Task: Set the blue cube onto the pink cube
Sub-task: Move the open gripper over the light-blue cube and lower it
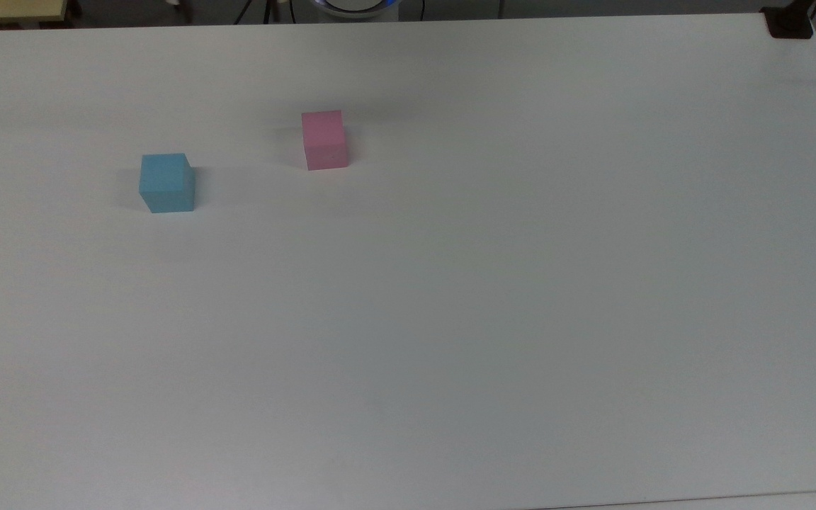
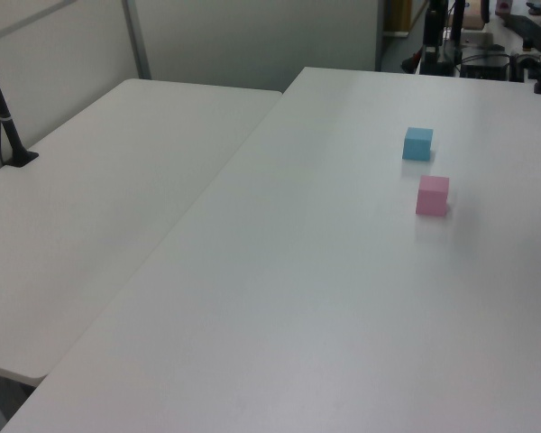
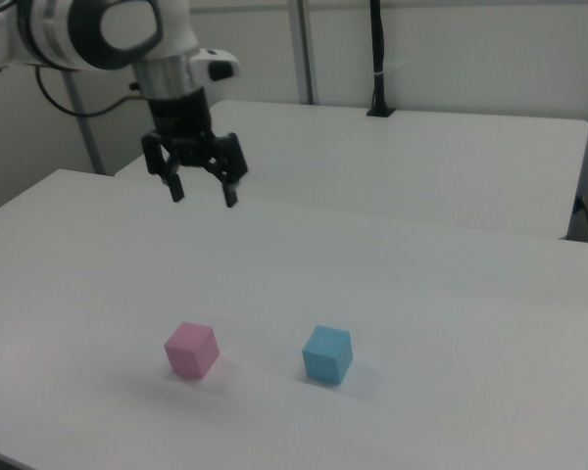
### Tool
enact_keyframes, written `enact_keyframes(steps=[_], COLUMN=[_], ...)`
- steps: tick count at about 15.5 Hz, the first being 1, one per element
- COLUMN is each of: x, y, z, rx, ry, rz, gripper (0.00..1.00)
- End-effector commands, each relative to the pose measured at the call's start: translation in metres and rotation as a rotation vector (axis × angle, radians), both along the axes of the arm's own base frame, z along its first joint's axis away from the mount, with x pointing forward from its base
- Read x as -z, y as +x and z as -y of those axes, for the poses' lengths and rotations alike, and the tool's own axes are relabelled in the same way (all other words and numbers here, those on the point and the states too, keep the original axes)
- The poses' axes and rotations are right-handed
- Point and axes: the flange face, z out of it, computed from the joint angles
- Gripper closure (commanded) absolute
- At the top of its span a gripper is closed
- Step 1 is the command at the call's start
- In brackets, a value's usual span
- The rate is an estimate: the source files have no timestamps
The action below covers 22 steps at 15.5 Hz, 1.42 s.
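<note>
Upper left of the right view: gripper (image 3: 203, 192) hangs high above the worktop (image 3: 451, 323), fingers spread, holding nothing. Lower centre: pink cube (image 3: 191, 350), then blue cube (image 3: 327, 354) just to its right, apart, both flat on the worktop. Step in hand looks like the approach: centre over blue, square fingers to its faces, descend straight. No labels or writing readable.
</note>
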Motion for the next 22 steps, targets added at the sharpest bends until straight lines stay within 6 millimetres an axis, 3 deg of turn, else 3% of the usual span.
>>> enact_keyframes(steps=[1,3,8,12,15,22], x=[0.007,0.022,0.096,0.154,0.195,0.25], y=[0.003,0.008,0.03,0.045,0.044,0.044], z=[0.052,0.074,0.107,0.114,0.119,0.136], rx=[-0.045,0.002,0.04,0.033,0.026,0.019], ry=[-0.015,-0.017,-0.021,-0.035,-0.049,-0.084], rz=[0.007,0.019,0.011,-0.069,-0.018,-0.059], gripper=[0.0,0.0,0.0,0.05,0.03,0.0])
